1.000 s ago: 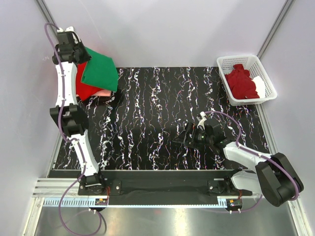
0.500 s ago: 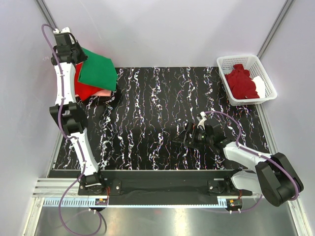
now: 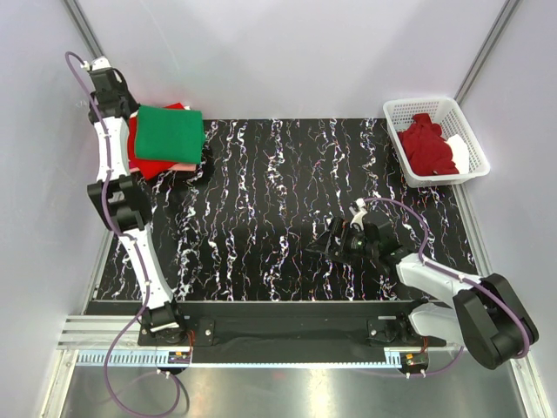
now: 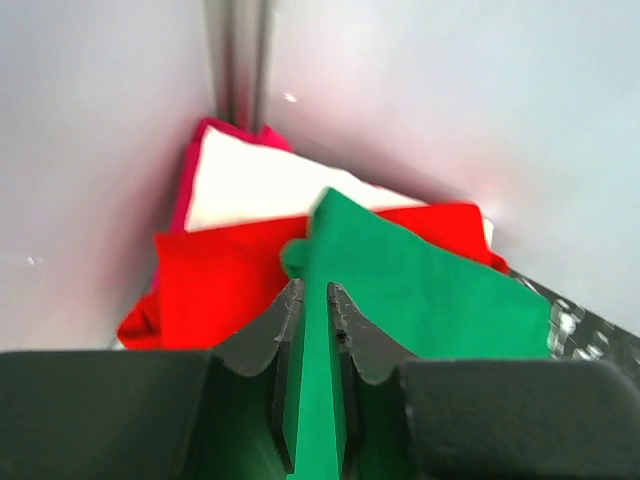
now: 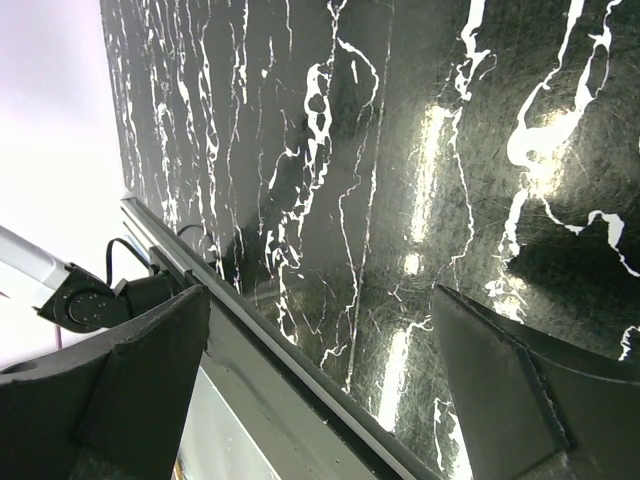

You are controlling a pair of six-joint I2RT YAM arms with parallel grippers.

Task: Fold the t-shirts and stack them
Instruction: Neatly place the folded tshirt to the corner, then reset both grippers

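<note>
Two tees (image 3: 426, 146) wait in the white basket (image 3: 396, 111) while the left gripper (image 4: 314, 292) has let go of the folded green t-shirt (image 3: 169, 132), which now lies on the red t-shirt (image 4: 215, 275) pile in the far-left corner, right gripper (image 5: 320, 310) spread wide, empty

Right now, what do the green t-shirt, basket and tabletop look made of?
Green t-shirt: soft matte knit, probably cotton; it lies folded without shine. Basket: white plastic, judging by its moulded lattice walls. Tabletop: glossy black with white marble-look veining, maybe laminate or film; glare shows.
</note>
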